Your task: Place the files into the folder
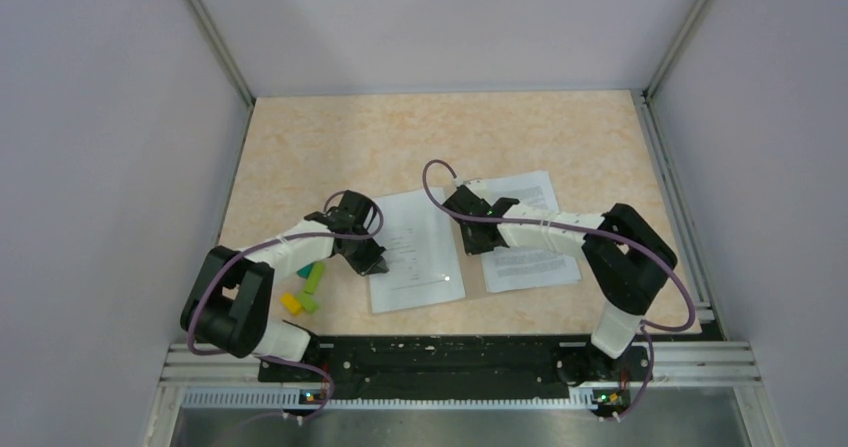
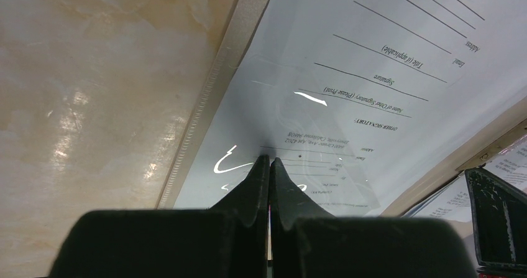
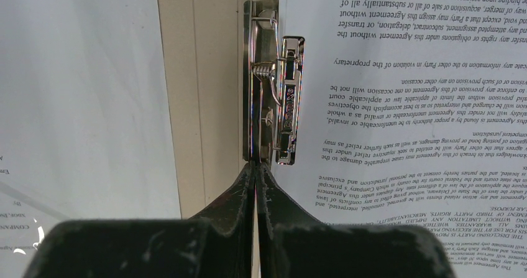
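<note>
Your left gripper (image 2: 268, 161) is pinched right down, fingers pressed together with no gap showing, tips on the glossy left sheet (image 2: 348, 60) close to its edge. From the wrist view I can't tell whether any paper is caught between them. Upside down ahead of the tips you can read "OTHER SIGNATORY:", "Name of Other Signatory (Please Print)", "Signature", "Title (if applicable)" and "Address".

Your right gripper (image 3: 256, 164) is closed tight as well, holding nothing, its tips at the near end of the metal clip (image 3: 276, 91). That clip sits on the tan spine strip of the folder (image 3: 205, 73). There is embossed lettering on its lever, too small to read.

The files (image 1: 420, 252) lie flat on the open folder, one sheet left of the spine and a stack right of it, in the middle of the speckled surface (image 1: 400, 137). The top sheet (image 3: 422, 104) on the right is dense legal text, also upside down: "Agreement", "proprietary" and "irreparable damage" come through.

From above, both arms reach in to the papers, left gripper at the left sheet's outer edge, right gripper between the sheet and the stack. A few coloured blocks (image 1: 305, 287) sit just beside the left arm, off the paper
</note>
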